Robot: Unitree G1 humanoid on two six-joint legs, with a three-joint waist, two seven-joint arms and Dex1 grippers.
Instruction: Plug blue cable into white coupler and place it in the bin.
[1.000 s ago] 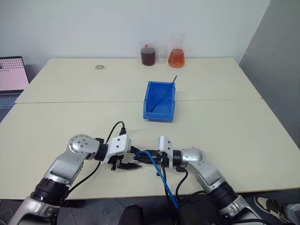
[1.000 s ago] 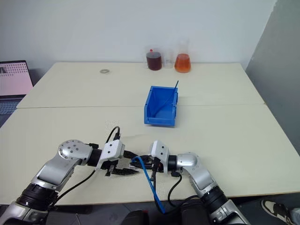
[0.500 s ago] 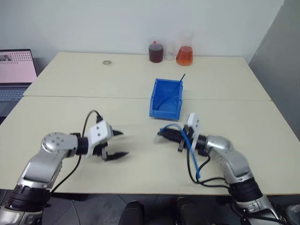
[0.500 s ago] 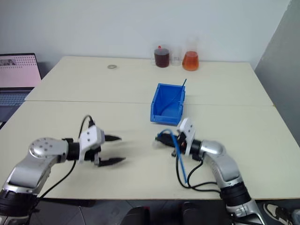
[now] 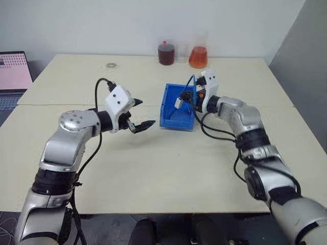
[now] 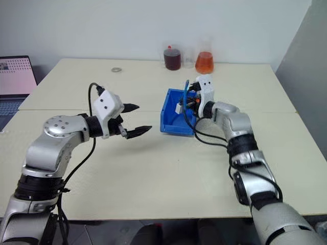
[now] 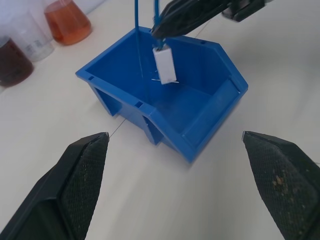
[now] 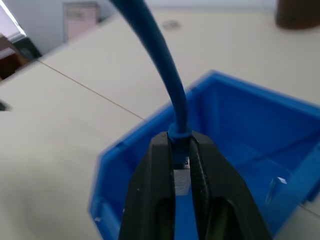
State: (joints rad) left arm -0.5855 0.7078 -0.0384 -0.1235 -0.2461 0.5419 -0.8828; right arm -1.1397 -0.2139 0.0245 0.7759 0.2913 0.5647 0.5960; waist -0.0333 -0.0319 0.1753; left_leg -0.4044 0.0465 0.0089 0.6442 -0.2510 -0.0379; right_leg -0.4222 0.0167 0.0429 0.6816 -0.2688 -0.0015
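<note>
1. Bright-blue bin [image 5: 176, 109] near the middle of the pale table [image 5: 153, 163], lowered front lip facing the robot.
2. Right gripper [image 8: 181, 150] poised over the bin's open top, fingers pressed in on the blue cable [image 8: 165, 75] just behind its plug end.
3. White coupler [image 7: 165, 66] hanging from the cable end below those fingertips, above the bin's interior, apparently clear of the bin floor.
4. Remainder of the blue cable arching up out of the fingers and away from the bin; a short stretch visible beside the wrist at the bin's rear edge.
5. Left gripper [image 5: 139, 115] to the left of the bin, raised off the table, fingers spread wide, holding nothing, pointing toward the bin.
6. A thin, straight dark-blue strand [image 7: 136, 30] leaning inside the bin, rising past its back wall.
7. Behind the bin, at the table's far edge: a flask of dark red liquid [image 5: 166, 53], a flask of orange liquid [image 5: 197, 56].
8. Far-left of the bin, a small ring [image 5: 110, 65] on the tabletop.
9. Well to the left of the bin, past the table edge, a laptop [image 5: 14, 69] with its screen lit.
</note>
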